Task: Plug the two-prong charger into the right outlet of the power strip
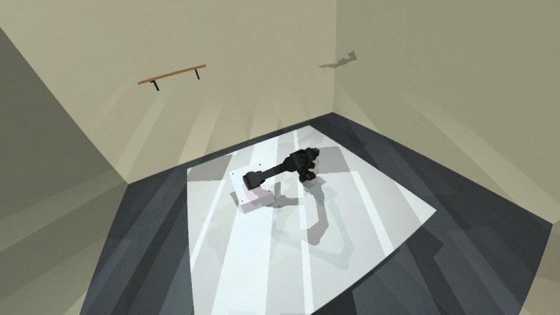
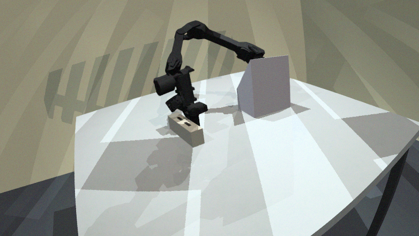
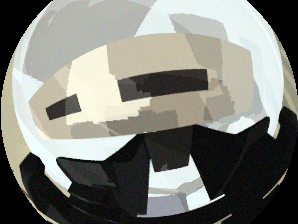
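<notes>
The beige power strip (image 2: 182, 134) (image 3: 147, 57) lies on the white table, its top facing up, with two dark slots showing. A beige bit of it shows in the top view (image 1: 311, 182). My gripper (image 3: 164, 128) (image 2: 195, 119) is shut on a small dark grey block, the charger (image 3: 170, 156), in the wrist view. The fingers are at the strip's long side nearest the arm base, pointing down, partly behind the strip in the exterior view. The charger appears at or just beside the strip's edge. Its prongs are hidden, and I cannot tell whether it touches the strip.
The arm base stands on a pale lilac block (image 2: 271, 88) (image 1: 256, 201) on the white table (image 2: 234, 182) (image 1: 250, 243). Striped shadows cross the table and walls. A wooden rail (image 1: 172, 74) is on the wall in the top view.
</notes>
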Controlling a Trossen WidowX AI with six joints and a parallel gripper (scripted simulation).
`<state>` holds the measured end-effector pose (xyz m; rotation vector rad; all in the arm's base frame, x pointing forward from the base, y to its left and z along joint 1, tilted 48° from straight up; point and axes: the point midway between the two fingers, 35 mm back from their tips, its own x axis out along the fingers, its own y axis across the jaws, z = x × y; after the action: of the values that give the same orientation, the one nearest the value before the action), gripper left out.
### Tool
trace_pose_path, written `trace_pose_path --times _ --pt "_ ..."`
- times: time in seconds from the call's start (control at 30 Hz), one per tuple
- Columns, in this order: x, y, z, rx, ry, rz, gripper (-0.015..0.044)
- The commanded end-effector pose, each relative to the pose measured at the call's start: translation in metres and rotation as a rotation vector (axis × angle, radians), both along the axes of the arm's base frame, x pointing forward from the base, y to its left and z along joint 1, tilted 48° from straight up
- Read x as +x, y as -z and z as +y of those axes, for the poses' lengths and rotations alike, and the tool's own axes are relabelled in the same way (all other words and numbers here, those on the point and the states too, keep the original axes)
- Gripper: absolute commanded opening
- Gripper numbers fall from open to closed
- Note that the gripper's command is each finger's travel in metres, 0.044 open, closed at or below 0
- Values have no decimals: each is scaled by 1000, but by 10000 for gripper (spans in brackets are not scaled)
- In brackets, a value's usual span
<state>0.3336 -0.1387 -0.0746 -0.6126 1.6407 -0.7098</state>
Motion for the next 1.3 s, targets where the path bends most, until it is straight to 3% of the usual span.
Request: trace_pose_path --times 0.0,0.47,1.03,1.27 --pt "4 -3 2 -5 -3 -15 0" --pt "0 0 0 0 0 -1 0" --pt "0 0 0 0 0 -1 440" --pt "-2 0 0 -1 0 -3 440"
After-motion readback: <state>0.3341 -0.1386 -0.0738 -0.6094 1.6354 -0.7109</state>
